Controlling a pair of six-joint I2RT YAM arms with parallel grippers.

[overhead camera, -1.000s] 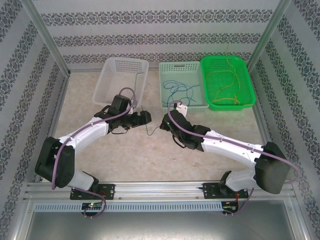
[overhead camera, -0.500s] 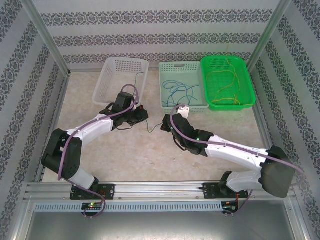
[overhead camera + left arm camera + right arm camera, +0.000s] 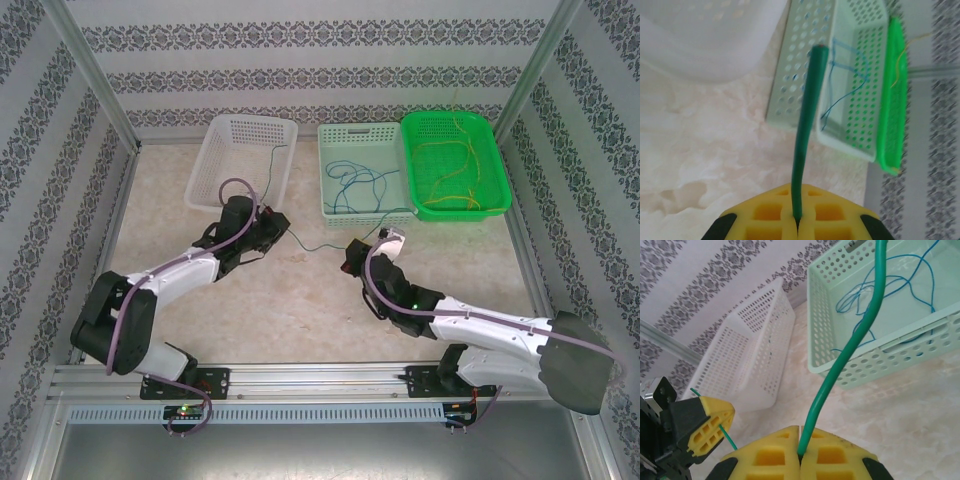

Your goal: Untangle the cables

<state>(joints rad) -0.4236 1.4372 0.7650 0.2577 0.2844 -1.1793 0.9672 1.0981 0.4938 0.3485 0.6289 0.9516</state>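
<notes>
One beige, marble-patterned tabletop (image 3: 300,300) carries everything I am watching. Along its far edge stand three perforated plastic baskets: a white rectangular basket (image 3: 253,119) on the left, a pale mint rectangular basket (image 3: 358,127) in the middle, and a bright green rectangular basket (image 3: 447,115) pressed against the mint one's right side. My two arms reach inward over the middle of the table.

The left gripper (image 3: 283,226) sits just in front of the white basket's near right corner. Through its wrist camera I see the yellow fingers (image 3: 770,220) pressed together, pinching the thin dark green cable (image 3: 807,125), which sticks out ahead of them. The right gripper (image 3: 352,252) hovers in front of the mint basket, and its fingers (image 3: 835,462) are likewise closed tight on a dark green strand that rises out of them. From above, that strand spans the table between both grippers.

Loose thin blue cables (image 3: 360,185) lie coiled inside the mint basket, and thin yellow cables (image 3: 450,165) lie inside the bright green basket.
</notes>
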